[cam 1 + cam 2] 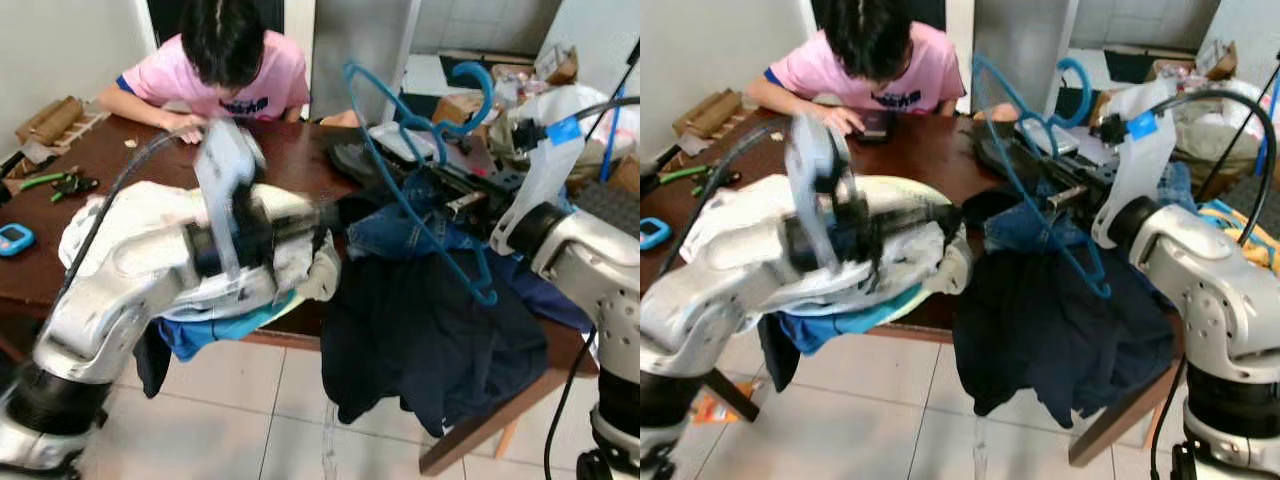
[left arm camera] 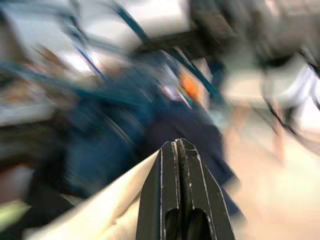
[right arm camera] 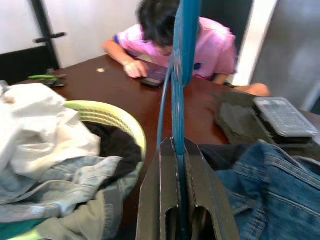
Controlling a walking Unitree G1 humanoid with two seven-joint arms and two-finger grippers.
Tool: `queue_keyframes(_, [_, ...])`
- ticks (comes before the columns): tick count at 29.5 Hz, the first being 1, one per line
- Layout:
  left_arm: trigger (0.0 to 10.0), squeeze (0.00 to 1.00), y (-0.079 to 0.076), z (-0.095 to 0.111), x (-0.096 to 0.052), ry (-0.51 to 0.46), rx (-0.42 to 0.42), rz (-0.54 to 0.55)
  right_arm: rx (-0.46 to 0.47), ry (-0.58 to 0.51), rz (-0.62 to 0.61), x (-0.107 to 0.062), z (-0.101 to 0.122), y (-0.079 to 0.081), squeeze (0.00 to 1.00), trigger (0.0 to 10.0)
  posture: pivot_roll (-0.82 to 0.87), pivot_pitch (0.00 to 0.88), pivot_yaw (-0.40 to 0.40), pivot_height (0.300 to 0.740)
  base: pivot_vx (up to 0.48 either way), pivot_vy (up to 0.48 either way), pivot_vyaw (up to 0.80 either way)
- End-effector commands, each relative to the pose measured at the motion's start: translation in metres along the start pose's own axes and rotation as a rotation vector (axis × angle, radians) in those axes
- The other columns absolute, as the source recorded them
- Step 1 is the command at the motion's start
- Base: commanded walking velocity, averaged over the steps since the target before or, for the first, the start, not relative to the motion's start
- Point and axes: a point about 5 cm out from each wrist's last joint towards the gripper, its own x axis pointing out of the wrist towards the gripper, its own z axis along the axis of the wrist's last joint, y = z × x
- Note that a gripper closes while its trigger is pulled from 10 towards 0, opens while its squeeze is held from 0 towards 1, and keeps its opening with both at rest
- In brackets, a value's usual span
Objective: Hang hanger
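Observation:
My right gripper (image 3: 178,145) is shut on a blue plastic hanger (image 1: 400,150) and holds it upright over the table's right end. The hanger's hook (image 1: 472,82) is on top, and its lower bar reaches down over the clothes. Below it lie blue jeans (image 1: 400,232) and a dark navy garment (image 1: 430,330) that droops off the table's front edge. My left arm reaches across in front of me. The left gripper (image 2: 176,145) is shut, its tips near the jeans (image 1: 338,213) with pale cloth beside them; the left wrist view is blurred.
A person in a pink shirt (image 1: 240,70) sits bent over the far side of the brown table (image 1: 290,150). A yellow-green laundry basket (image 3: 117,120) full of clothes stands at the table's front. A lidded plastic box (image 3: 282,116), green pliers (image 1: 55,182) and a blue gadget (image 1: 12,240) lie on the table.

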Motion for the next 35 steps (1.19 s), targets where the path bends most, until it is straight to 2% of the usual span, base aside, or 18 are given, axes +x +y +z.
queue_keyframes(1, [0.0,0.00,-0.005,0.001,-0.001,0.027,0.012,-0.048,-0.013,0.013,0.019,-0.001,-0.001,0.003,0.00,10.0,0.00,0.104,-0.011,0.740,0.000,0.000,0.00])
queue_keyframes(2, [0.0,0.00,-0.007,-0.003,-0.009,0.094,0.012,-0.074,-0.014,0.015,0.023,-0.001,-0.001,0.004,0.00,10.0,0.00,0.104,-0.011,0.740,0.000,0.000,0.00])
queue_keyframes(4, [0.0,0.00,-0.007,-0.003,-0.009,0.094,0.012,-0.074,-0.014,0.015,0.023,-0.001,-0.001,0.004,0.00,10.0,0.00,0.104,-0.011,0.740,0.000,0.000,0.00])
queue_keyframes(10, [0.0,0.00,-0.002,-0.007,-0.031,0.242,0.034,-0.054,-0.013,0.017,0.027,-0.002,-0.002,0.004,0.00,10.0,0.01,0.108,-0.012,0.740,0.000,0.000,0.00])
queue_keyframes(15, [0.0,0.00,-0.002,-0.008,-0.033,0.265,0.024,-0.044,-0.013,0.018,0.029,-0.002,-0.002,0.004,0.00,10.0,0.01,0.107,-0.012,0.740,0.000,0.000,0.00])
queue_keyframes(16, [0.9,0.00,-0.005,-0.009,-0.033,0.270,0.014,-0.057,-0.014,0.019,0.030,-0.002,-0.002,0.004,0.00,10.0,0.01,0.107,-0.012,0.740,0.000,0.000,0.00])
queue_keyframes(17, [4.3,0.00,-0.011,-0.012,-0.031,0.281,-0.021,-0.089,-0.016,0.018,0.032,-0.002,-0.002,0.004,0.00,10.0,0.01,0.105,-0.013,0.740,0.000,0.000,0.00])
queue_keyframes(19, [4.3,0.00,-0.019,-0.015,-0.030,0.296,-0.060,-0.129,-0.018,0.018,0.034,-0.002,-0.001,0.004,0.00,10.0,0.01,0.105,-0.013,0.740,0.000,0.000,0.00])
queue_keyframes(20, [7.5,1.00,-0.022,-0.015,-0.028,0.294,-0.078,-0.150,-0.020,0.018,0.036,-0.002,-0.001,0.004,0.00,10.0,0.00,0.102,-0.012,0.740,0.000,0.000,0.00])
queue_keyframes(21, [7.5,1.00,-0.024,-0.014,-0.028,0.293,-0.086,-0.164,-0.021,0.019,0.037,-0.002,-0.001,0.004,0.00,10.0,0.00,0.102,-0.012,0.740,0.000,0.000,0.00])
queue_keyframes(22, [9.2,1.00,-0.025,-0.013,-0.028,0.286,-0.093,-0.176,-0.023,0.020,0.037,-0.002,-0.001,0.004,0.00,10.0,0.00,0.098,-0.013,0.740,0.000,0.000,0.00])
queue_keyframes(23, [10.0,1.00,-0.025,-0.012,-0.028,0.283,-0.095,-0.180,-0.024,0.020,0.038,-0.002,-0.001,0.004,0.00,10.0,0.00,0.098,-0.013,0.740,0.000,0.000,0.00])
queue_keyframes(28, [10.0,1.00,-0.025,-0.011,-0.029,0.284,-0.095,-0.181,-0.025,0.021,0.038,-0.002,-0.001,0.004,0.00,10.0,0.00,0.098,-0.013,0.740,0.000,0.000,0.00])
queue_keyframes(29, [10.0,1.00,-0.015,-0.007,-0.030,0.271,-0.085,-0.121,-0.027,0.021,0.043,-0.002,-0.001,0.004,0.00,10.0,0.00,0.091,-0.010,0.740,0.000,0.000,0.00])
queue_keyframes(30, [10.0,1.00,-0.015,-0.007,-0.030,0.271,-0.085,-0.121,-0.027,0.021,0.043,-0.002,-0.001,0.004,0.00,10.0,0.00,0.091,-0.010,0.740,0.000,0.000,0.00])
queue_keyframes(32, [10.0,1.00,0.004,0.002,-0.023,0.201,-0.054,0.024,-0.029,0.020,0.046,-0.002,-0.001,0.005,0.00,10.0,0.00,0.089,-0.010,0.740,0.000,0.000,0.00])
queue_keyframes(34, [10.0,1.00,0.015,0.009,-0.019,0.155,-0.042,0.113,-0.030,0.020,0.047,-0.002,-0.001,0.005,0.00,10.0,0.00,0.089,-0.010,0.740,0.000,0.000,0.00])
queue_keyframes(35, [10.0,1.00,0.030,0.012,-0.018,0.128,-0.034,0.241,-0.031,0.019,0.048,-0.001,-0.001,0.005,0.00,10.0,0.00,0.086,-0.011,0.740,0.000,0.000,0.00])
